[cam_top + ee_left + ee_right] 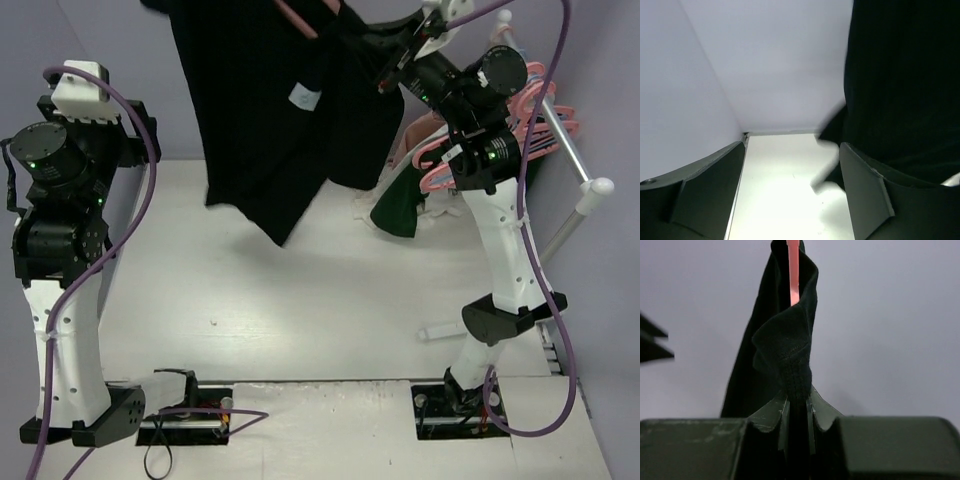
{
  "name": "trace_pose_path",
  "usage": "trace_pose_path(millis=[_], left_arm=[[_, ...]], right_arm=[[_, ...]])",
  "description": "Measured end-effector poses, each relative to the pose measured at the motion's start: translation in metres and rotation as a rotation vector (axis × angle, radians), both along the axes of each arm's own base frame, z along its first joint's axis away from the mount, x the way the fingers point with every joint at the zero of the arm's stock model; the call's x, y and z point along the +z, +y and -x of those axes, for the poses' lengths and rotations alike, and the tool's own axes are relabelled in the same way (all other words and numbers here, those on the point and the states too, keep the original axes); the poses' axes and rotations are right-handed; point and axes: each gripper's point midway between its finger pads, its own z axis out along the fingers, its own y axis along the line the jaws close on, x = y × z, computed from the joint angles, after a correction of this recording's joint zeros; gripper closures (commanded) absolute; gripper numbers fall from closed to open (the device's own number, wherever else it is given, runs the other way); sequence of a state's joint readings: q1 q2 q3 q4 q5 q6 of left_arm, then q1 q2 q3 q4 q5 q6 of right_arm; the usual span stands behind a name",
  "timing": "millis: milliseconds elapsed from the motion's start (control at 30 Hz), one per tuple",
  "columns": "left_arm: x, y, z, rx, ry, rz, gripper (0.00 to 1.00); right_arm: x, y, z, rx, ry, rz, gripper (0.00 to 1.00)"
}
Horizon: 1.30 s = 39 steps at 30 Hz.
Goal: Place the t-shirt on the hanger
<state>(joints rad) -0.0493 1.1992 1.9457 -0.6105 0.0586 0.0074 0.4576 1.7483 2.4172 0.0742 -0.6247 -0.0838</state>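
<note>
Top view: the t-shirt (260,120) hangs free in the air, bunched at its top where the right gripper (392,68) pinches it. The hanger (297,17) shows as a pink bar beyond those fingers, with cloth draped over it. The hem dangles above the table (300,320). A rack (560,150) crowds the space to the right of the fingers; open room lies to their left.

Left wrist view: the left gripper (792,146) stands spread with nothing between its fingers. The t-shirt (900,80) hangs just outside the right finger.

Right wrist view: the right gripper (799,405) is pressed together on a thick fold of t-shirt (785,340), and the hanger (793,275) rises straight ahead of the fingertips. The cloth looks soft, light and limp, likely to slide on smooth plastic, so a seam or the collar edge would give the best hold.
</note>
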Motion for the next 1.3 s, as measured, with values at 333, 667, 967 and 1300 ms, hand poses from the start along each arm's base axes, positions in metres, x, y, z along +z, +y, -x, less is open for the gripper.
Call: trace_pose_path(millis=[333,667,967,1300], left_arm=[[-0.027,-0.002,-0.007,0.043,0.08,0.017,0.21],[-0.041,-0.013,-0.007,0.037,0.117,0.022,0.2],[-0.069,-0.032,-0.012,-0.006,0.184,0.053,0.2],[-0.079,-0.031,-0.012,0.015,0.208,0.097,0.2]], right_arm=[[-0.072,0.012,-0.007,0.08,0.24,-0.062,1.0],[-0.228,-0.001,0.066,0.112,0.674,0.045,1.0],[-0.263,-0.04,0.131,0.079,0.769,0.09,1.0],[-0.304,-0.076,0.172,-0.019,0.886,0.218,1.0]])
